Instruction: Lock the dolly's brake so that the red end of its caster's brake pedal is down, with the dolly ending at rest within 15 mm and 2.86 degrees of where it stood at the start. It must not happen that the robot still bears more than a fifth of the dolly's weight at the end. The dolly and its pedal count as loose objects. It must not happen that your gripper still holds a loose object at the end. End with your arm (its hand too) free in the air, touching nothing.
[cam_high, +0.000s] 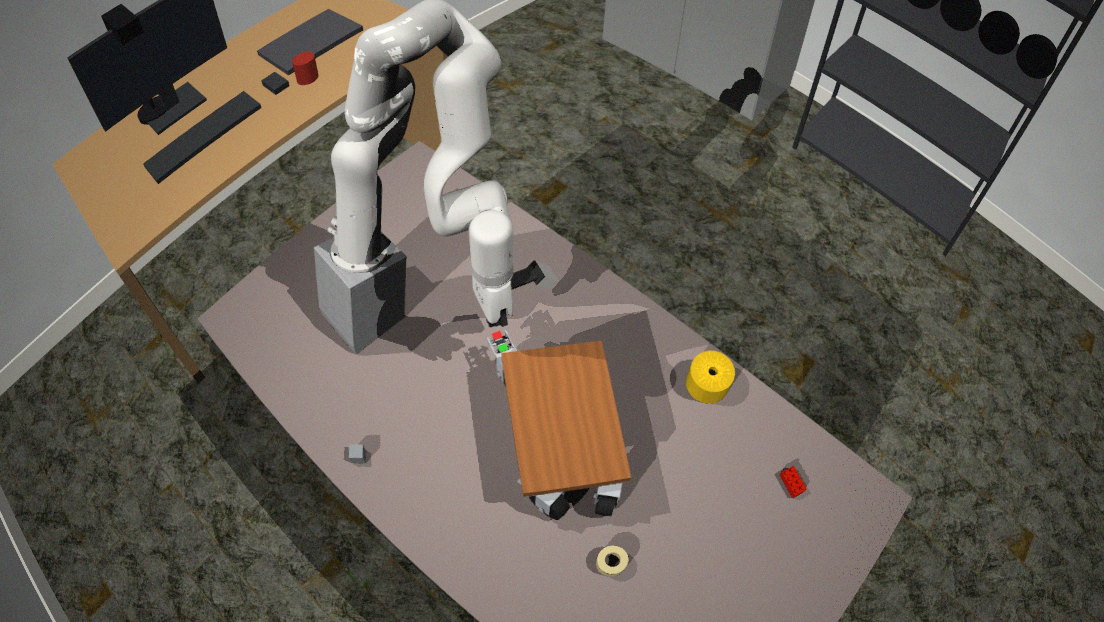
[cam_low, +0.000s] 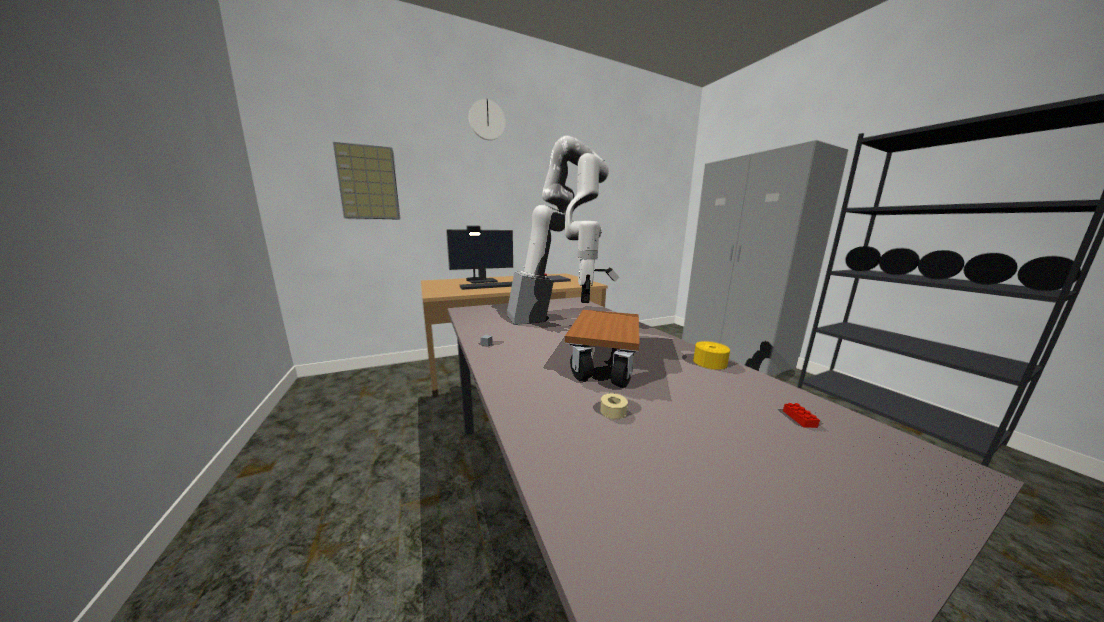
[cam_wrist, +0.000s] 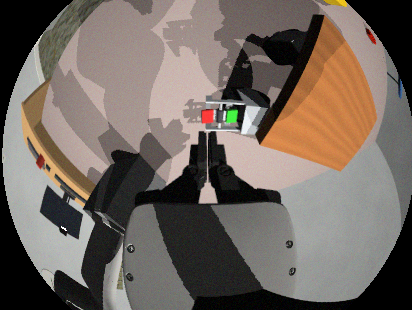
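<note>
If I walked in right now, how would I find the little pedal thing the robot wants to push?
Look at the long table and find the wooden-topped dolly on wheels in its middle. At the dolly's corner nearest the white robot arm, just below the shut claw, sits the brake pedal. It is the only piece that is half red, half green.

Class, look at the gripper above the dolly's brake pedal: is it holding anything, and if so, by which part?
Nothing is held. The gripper is shut on empty air, its fingertips just short of the brake pedal's red end.
</note>
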